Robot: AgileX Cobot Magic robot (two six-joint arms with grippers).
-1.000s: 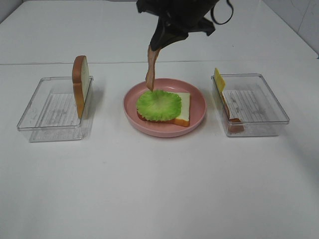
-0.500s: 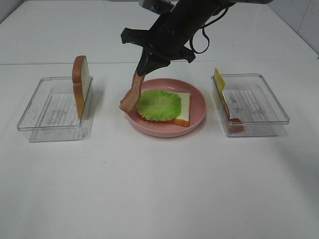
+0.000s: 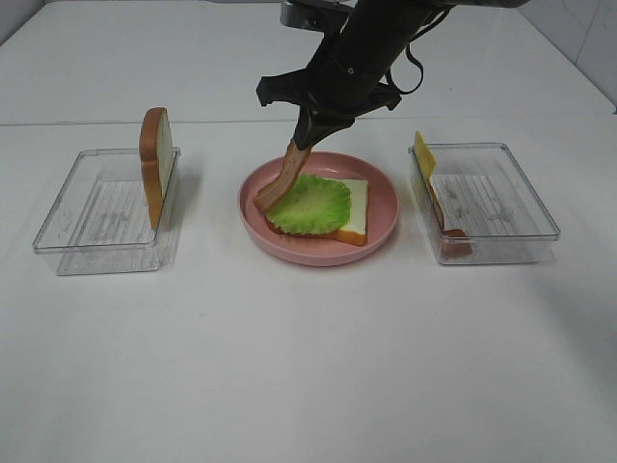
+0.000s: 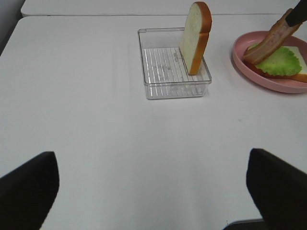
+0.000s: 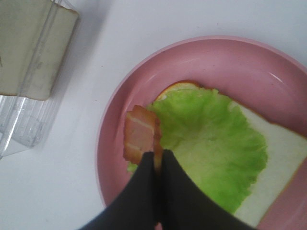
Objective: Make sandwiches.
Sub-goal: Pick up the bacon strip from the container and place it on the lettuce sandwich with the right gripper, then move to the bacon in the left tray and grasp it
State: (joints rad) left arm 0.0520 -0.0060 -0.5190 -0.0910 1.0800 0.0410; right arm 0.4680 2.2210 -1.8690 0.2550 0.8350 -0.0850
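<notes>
Sandwich (image 3: 333, 207), part-built, at centre frame in the high view: one white bread slice (image 3: 355, 204) with brown crust is laid flat on the round pink plate (image 3: 318, 255) and is largely covered by a green lettuce leaf (image 3: 308, 204). A bacon strip (image 3: 281, 181) is pinched at its upper end by the closed jaws of the right gripper (image 3: 306, 137). The strip is hung slanted, its lower end at the left edge of the lettuce; contact cannot be told. At left of frame, a second bread slice (image 3: 156, 164) is stood on edge against the right wall of a clear plastic tray (image 3: 96, 217). At right of frame, a yellow cheese slice (image 3: 424, 154) and further bacon (image 3: 451, 230) are leaned against the left wall of a second clear tray (image 3: 501, 207). The left gripper (image 4: 151, 158) is shown only in its wrist view, jaws spread wide and empty above the white table (image 3: 308, 367).
</notes>
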